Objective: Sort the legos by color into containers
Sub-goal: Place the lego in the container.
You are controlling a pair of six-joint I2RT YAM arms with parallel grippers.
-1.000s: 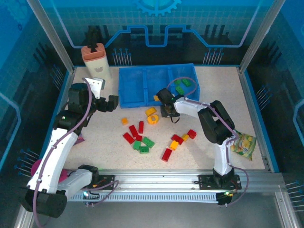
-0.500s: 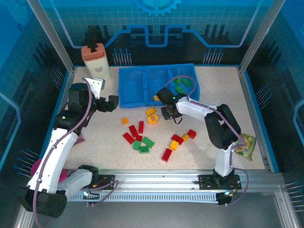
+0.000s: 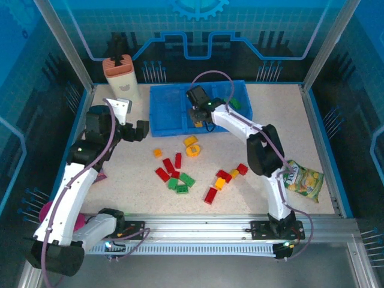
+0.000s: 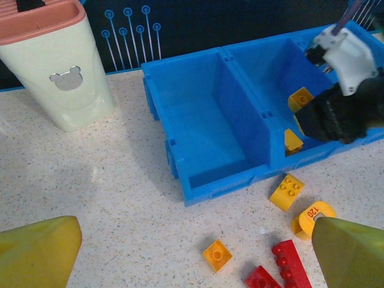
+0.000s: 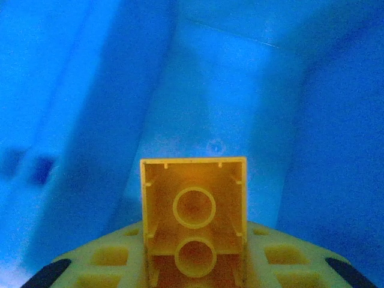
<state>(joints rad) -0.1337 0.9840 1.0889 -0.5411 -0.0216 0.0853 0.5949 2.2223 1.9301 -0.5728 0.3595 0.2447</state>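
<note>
The blue tray (image 3: pixel 159 127) has three containers side by side. My right gripper (image 3: pixel 196 115) hangs over the middle one, shut on a yellow-orange lego (image 5: pixel 193 210) whose hollow underside faces the right wrist camera. In the left wrist view that gripper (image 4: pixel 336 117) sits inside the middle container, and another orange lego (image 4: pixel 292 140) lies by its front wall. Green legos (image 3: pixel 236 103) lie in the right container. Loose legos are scattered on the table: an orange ring (image 3: pixel 193 150), red (image 3: pixel 168 166), green (image 3: pixel 188 179), orange (image 3: pixel 157 152). My left gripper (image 3: pixel 137 130) is open and holds nothing, left of the tray.
A beige bottle with an orange cap (image 3: pixel 122 78) stands at the back left, close to the tray's left end. A yellow-green snack bag (image 3: pixel 303 178) lies at the right beside the right arm. A purple packet (image 3: pixel 102 175) peeks out under the left arm.
My right gripper has risen from the table near the orange ring and moved back-left over the tray's middle container, carrying the yellow-orange lego. The left arm has not moved.
</note>
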